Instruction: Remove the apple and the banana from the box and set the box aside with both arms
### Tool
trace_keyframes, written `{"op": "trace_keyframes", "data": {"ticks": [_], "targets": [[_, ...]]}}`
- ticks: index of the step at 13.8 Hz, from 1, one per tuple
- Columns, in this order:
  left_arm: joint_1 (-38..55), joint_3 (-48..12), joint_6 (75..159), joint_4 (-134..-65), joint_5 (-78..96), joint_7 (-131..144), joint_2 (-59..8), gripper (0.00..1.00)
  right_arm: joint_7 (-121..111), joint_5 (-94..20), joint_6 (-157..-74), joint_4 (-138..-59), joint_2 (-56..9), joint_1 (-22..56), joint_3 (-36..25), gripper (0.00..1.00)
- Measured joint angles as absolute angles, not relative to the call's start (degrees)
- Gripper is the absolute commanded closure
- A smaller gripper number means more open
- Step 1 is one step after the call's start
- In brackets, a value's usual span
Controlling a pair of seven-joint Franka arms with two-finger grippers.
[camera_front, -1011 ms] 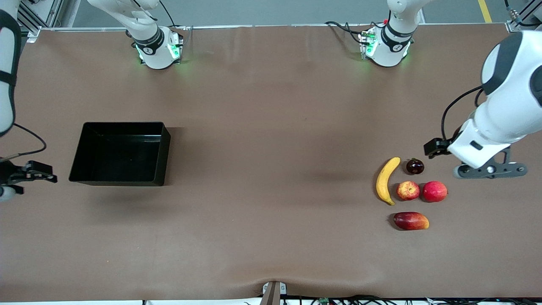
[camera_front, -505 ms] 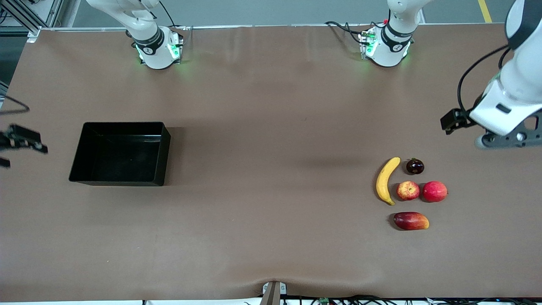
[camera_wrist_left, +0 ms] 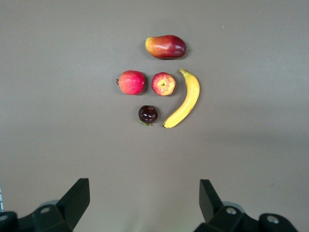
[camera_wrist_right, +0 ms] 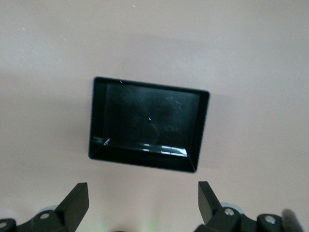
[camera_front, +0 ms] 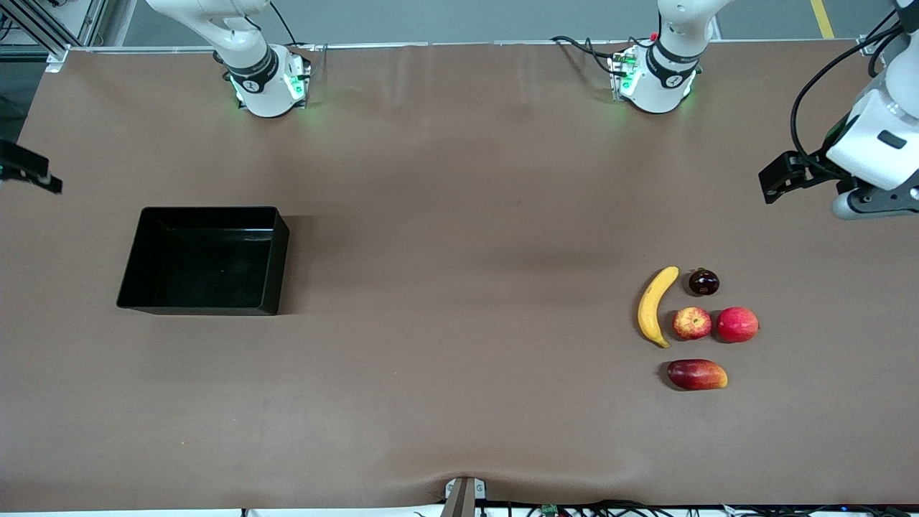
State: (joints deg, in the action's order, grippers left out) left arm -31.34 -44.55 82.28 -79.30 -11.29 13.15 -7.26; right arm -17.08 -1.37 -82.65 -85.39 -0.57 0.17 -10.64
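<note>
Glossy black rectangular box; curved yellow banana beside mottled round apple.

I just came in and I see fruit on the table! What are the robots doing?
Nothing is being held right now. The black box sits empty toward the right arm's end of the table. The banana and apple lie on the table toward the left arm's end, among three other fruits. The left gripper hangs open above the fruits, and the right gripper hangs open above the box.

White jointed arms — black bands, black cables, green-lit bases.
</note>
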Motion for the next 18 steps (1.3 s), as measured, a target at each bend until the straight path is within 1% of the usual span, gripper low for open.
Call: {"op": "trace_keyframes", "data": {"ticks": [1, 2, 5, 6, 7, 9, 11, 14, 18], "targets": [[-30.2, -42.2, 82.3, -79.3, -9.4, 12.3, -6.8, 0.00, -16.8, -0.8, -82.1, -86.7, 1.0, 0.1, -10.8, 0.00], [-27.5, -38.0, 82.3, -79.3, -7.3, 11.4, -6.3, 0.00, -16.6, -0.6, -82.0, -88.2, 2.2, -0.3, -10.9, 0.00], [-13.6, -20.5, 82.1, -79.5, -4.6, 8.3, -4.0, 0.00, -16.6, 0.2, -82.9, -90.5, 3.4, -0.9, -11.1, 0.00], [-10.1, -16.8, 81.7, -79.9, -4.6, 7.8, -3.1, 0.00, -16.2, 0.2, -83.4, -90.2, 3.4, -0.9, -10.9, 0.00], [-7.6, -14.4, 81.4, -80.6, -4.6, 7.3, -2.2, 0.00, -15.3, -0.1, -83.8, -89.8, 3.4, -0.8, -10.7, 0.00], [-4.4, -10.7, 81.3, -83.1, -4.1, 6.6, -0.1, 0.00, -11.8, -0.6, -84.2, -88.7, 3.4, 0.0, -10.2, 0.00], [-2.8, -9.0, 81.7, -85.9, -3.4, 6.3, 2.1, 0.00, -9.5, -0.8, -84.2, -88.2, 3.4, 0.8, -9.9, 0.00], [-2.3, -8.8, 82.7, -89.6, -3.2, 6.3, 5.2, 0.00, -9.4, -0.7, -84.2, -88.1, 3.4, 1.9, -9.8, 0.00], [-2.0, -8.9, 83.7, -91.1, -2.9, 6.3, 5.8, 0.00, -9.3, -0.7, -84.2, -87.8, 3.4, 2.2, -9.8, 0.00]]}}
